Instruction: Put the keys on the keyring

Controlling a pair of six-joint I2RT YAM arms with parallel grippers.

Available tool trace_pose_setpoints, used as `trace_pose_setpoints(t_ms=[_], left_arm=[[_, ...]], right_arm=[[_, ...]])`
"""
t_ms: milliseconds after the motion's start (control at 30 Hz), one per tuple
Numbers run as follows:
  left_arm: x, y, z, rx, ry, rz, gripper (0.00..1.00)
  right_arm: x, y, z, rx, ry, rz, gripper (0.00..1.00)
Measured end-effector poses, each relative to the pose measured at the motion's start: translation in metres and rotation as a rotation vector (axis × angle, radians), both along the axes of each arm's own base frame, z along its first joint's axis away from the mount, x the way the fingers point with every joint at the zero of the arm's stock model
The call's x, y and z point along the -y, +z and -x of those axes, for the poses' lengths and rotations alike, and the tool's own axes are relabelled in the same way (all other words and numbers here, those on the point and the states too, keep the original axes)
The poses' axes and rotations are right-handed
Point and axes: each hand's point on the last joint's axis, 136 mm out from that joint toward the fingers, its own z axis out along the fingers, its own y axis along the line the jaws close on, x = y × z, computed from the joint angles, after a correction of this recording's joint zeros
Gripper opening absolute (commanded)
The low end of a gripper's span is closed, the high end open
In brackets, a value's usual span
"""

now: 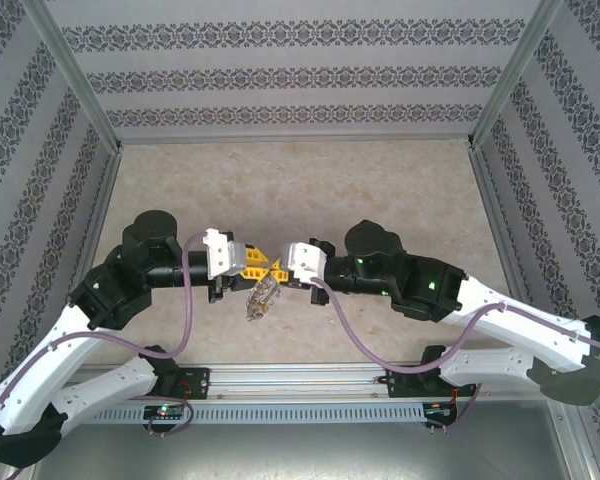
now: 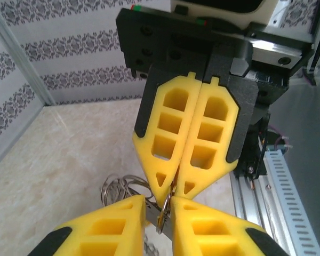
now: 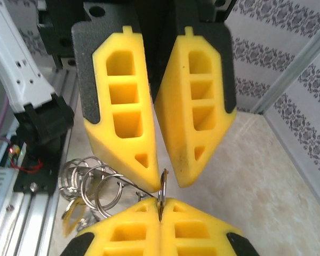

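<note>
Over the near middle of the table [image 1: 280, 180], the two arms meet tip to tip, and the keyring [image 1: 263, 298] hangs in the air just below that meeting point, clear of the tabletop. The right gripper [image 3: 160, 204] is closed tight on a thin metal ring seen edge-on, and the looped rings [image 3: 96, 184] of the bundle dangle to one side of the pinch. The left gripper [image 2: 158, 207] faces it with its jaws a narrow gap apart, the same ring standing between its fingers [image 3: 122, 133]. Whether either pad touches the metal I cannot tell. Holding the ring up from both sides likely keeps it steady and presents its edge for threading.

A small yellowish piece [image 3: 70, 214] shows under the loops. It may be one of the keys, but it is too faint to judge.

There is open room on the far side and to left and right. The rail [image 1: 310, 385] runs close on the near side, so any swing of the dangling bundle is safer away from it.
</note>
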Motion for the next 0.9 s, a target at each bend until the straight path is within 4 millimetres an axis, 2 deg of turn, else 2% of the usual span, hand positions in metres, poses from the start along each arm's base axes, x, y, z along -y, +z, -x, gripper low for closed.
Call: trace_pose_setpoints(t_ms=[167,233,367,433,567,667,700,767,900], left_arm=[[0.0,-0.01,-0.004,-0.002,-0.003,-0.064,0.19],[0.001,-0.015,-0.005,-0.009,-0.007,-0.082,0.12],[0.001,-0.02,-0.005,-0.014,-0.015,-0.1,0.11],[0.001,-0.021,-0.004,-0.016,-0.016,-0.102,0.0],[0.0,-0.02,-0.001,-0.016,-0.018,-0.09,0.0],[-0.001,-0.019,0.002,-0.019,-0.013,-0.052,0.0],[-0.001,-0.018,0.002,-0.021,-0.01,-0.037,0.0],[-0.001,-0.016,0.003,-0.027,-0.004,-0.005,0.0],[0.002,-0.011,0.005,-0.047,-0.011,0.063,0.0]], right_arm=[[0.0,-0.008,-0.003,0.015,0.006,0.099,0.0],[0.001,-0.009,-0.003,0.019,0.012,0.121,0.0],[0.001,-0.01,-0.002,0.027,0.021,0.145,0.0],[0.001,-0.011,-0.002,0.027,0.022,0.149,0.0],[0.001,-0.011,-0.001,0.023,0.029,0.148,0.01],[-0.001,-0.01,0.0,0.017,0.036,0.134,0.19],[-0.001,-0.009,0.001,0.019,0.038,0.122,0.22],[0.0,-0.009,0.002,0.011,0.035,0.1,0.24],[0.005,-0.007,0.007,-0.003,0.033,0.048,0.22]])
